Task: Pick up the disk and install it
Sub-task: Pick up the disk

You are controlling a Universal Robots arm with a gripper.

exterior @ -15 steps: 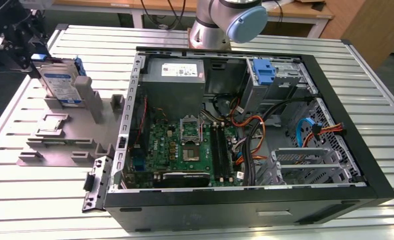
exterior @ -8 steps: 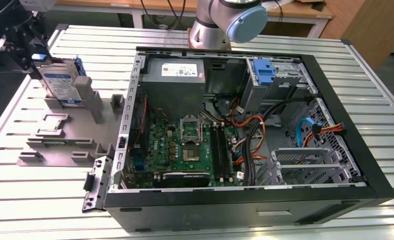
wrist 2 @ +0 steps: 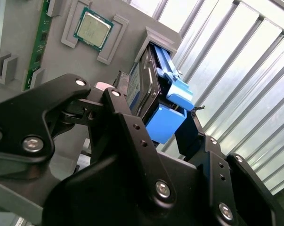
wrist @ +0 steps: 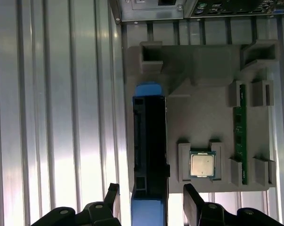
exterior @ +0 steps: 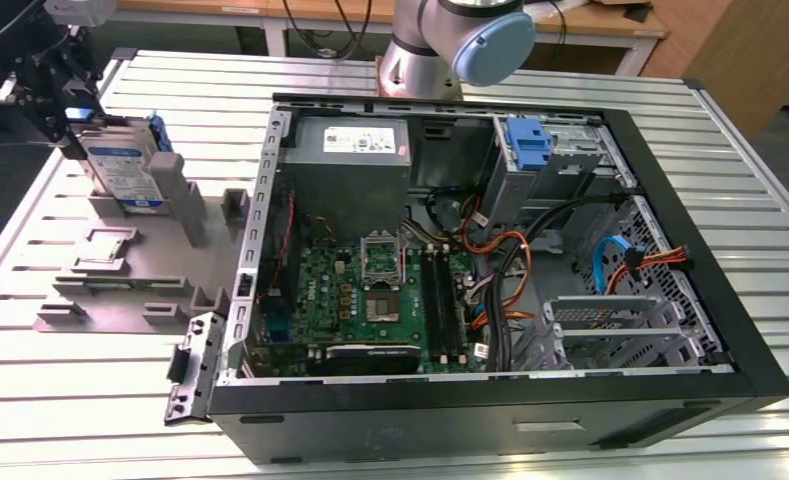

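At the exterior view's left, beside the open computer case [exterior: 501,405] on the ribbed metal table [exterior: 74,430], the disk [exterior: 125,168] stands on edge in a slot of the grey fixture [exterior: 114,290]. Its labelled face is turned toward the camera and its blue carrier rims it. The gripper [exterior: 81,118] hangs at its upper corner farthest from the case. In the second wrist view the black fingers [wrist 2: 132,136] flank the carrier's blue end [wrist 2: 164,120], with the silver drive body [wrist 2: 141,87] reaching away into the fixture near a processor chip [wrist 2: 91,28]. In the first wrist view the disk [wrist: 150,141] appears edge-on as a long narrow strip, its length running straight from the gripper [wrist: 151,197] toward the case. The fingertips [wrist: 112,195] sit spread to either side of its near end, a gap showing on each side, so the claw is apart and not clamped. The chip [wrist: 201,165] lies just beside the disk.
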